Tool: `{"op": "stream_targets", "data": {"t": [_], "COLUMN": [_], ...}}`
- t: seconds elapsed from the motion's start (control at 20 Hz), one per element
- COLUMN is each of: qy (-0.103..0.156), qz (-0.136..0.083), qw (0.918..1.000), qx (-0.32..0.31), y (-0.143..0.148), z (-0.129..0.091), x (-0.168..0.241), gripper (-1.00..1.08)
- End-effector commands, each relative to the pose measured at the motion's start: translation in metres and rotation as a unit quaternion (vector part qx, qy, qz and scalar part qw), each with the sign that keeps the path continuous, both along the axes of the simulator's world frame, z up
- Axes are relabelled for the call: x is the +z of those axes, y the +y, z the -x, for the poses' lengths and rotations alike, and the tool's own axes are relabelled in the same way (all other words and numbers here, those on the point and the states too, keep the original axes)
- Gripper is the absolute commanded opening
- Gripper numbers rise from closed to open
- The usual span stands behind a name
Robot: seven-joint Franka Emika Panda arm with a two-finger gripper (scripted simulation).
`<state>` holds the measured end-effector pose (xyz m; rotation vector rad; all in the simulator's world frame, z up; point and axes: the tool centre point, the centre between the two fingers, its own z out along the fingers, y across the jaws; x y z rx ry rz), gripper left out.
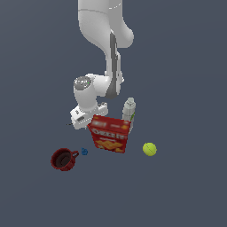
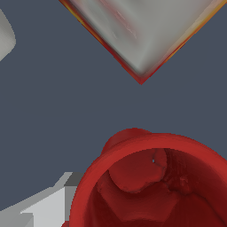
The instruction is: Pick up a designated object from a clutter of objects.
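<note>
Dark grey floor spreads everywhere, with no edge showing. From the claw outward: the gripper (image 1: 79, 119) hangs low behind the red cracker box (image 1: 109, 133), and the wrist view shows the bright red cup (image 2: 153, 184) right under it, very close. One grey finger (image 2: 48, 206) sits just beside the cup's rim (the other finger is hidden), so I cannot tell if the claw is apart or together. In the exterior view the cup itself is hidden.

The white bottle (image 1: 129, 109) stands by the box, the tennis ball (image 1: 150, 149) lies apart, and the dark red mug (image 1: 64, 158) and tiny blue piece (image 1: 84, 151) sit nearer.

I think this is the grabbing step. Next comes a firm squeeze on the rim, then a straight lift.
</note>
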<state>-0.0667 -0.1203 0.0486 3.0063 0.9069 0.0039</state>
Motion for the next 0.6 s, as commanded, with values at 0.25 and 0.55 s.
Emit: {"op": "stream_targets", "data": {"t": [0.25, 0.55], "qy": [0.000, 0.000], "qz": [0.000, 0.000], "qw": [1.0000, 1.0000], "qx": [0.000, 0.000], "y": [0.002, 0.010], "z": [-0.002, -0.008], "x": [0.006, 0.031], "gripper": [-1.00, -1.00]}}
